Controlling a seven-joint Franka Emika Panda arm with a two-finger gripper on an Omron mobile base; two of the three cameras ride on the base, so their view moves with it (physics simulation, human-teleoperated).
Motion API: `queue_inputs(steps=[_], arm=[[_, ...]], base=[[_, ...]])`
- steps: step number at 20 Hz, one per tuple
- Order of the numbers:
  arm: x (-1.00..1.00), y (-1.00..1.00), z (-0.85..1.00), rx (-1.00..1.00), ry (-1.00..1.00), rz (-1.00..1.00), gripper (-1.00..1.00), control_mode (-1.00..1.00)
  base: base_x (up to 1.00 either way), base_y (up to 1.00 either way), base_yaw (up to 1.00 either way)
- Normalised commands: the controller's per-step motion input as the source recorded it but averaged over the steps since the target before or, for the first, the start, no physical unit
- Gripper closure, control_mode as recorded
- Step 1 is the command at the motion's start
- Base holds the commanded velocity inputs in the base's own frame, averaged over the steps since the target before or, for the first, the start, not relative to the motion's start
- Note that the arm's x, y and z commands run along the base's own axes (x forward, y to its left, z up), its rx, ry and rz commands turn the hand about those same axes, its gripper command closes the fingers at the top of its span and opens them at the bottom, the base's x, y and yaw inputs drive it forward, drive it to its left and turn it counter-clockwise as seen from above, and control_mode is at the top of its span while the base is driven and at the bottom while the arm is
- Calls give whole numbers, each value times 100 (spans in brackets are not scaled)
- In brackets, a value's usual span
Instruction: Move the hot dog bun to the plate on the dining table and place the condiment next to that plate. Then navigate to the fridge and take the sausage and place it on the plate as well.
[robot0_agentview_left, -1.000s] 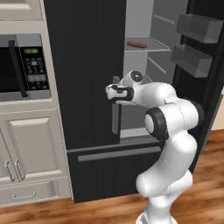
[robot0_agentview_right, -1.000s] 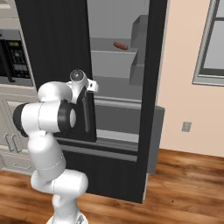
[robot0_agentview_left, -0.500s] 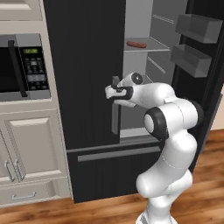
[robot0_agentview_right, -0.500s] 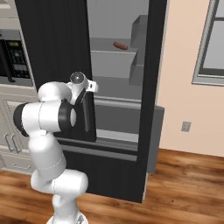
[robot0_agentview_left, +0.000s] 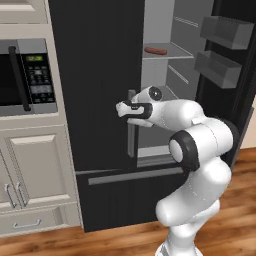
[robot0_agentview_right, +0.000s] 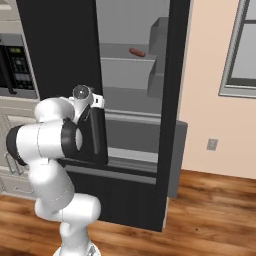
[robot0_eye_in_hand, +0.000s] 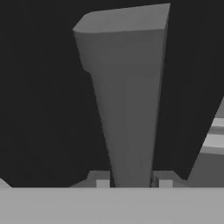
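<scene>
The two-finger dark-tipped claw (robot0_eye_in_hand: 133, 183) is seen clamped narrowly on the long grey vertical handle (robot0_eye_in_hand: 127, 100), one fingertip pressed to each side of the bar. Immediately beyond the claw, the handle is fixed to the flat black left door of the tall black refrigerator (robot0_agentview_left: 95, 85). Past the claw and to its right, the pale grey interior is exposed. The thin reddish-brown cylindrical sausage (robot0_agentview_left: 155, 50) is found higher and deeper, lying on a pale shelf (robot0_agentview_right: 122, 59), well apart from the claw.
</scene>
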Motion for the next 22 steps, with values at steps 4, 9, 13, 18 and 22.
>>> queue_inputs(steps=[4,9,13,18,22], arm=[[-72,81,0,0,0,2,100,-100],[-70,79,0,0,0,2,100,-100],[-79,78,0,0,0,4,100,-100],[-75,81,0,0,0,3,100,-100],[-59,85,0,0,4,1,-100,-100]], base=[[0,0,0],[0,0,0],[0,0,0],[0,0,0],[0,0,0]])
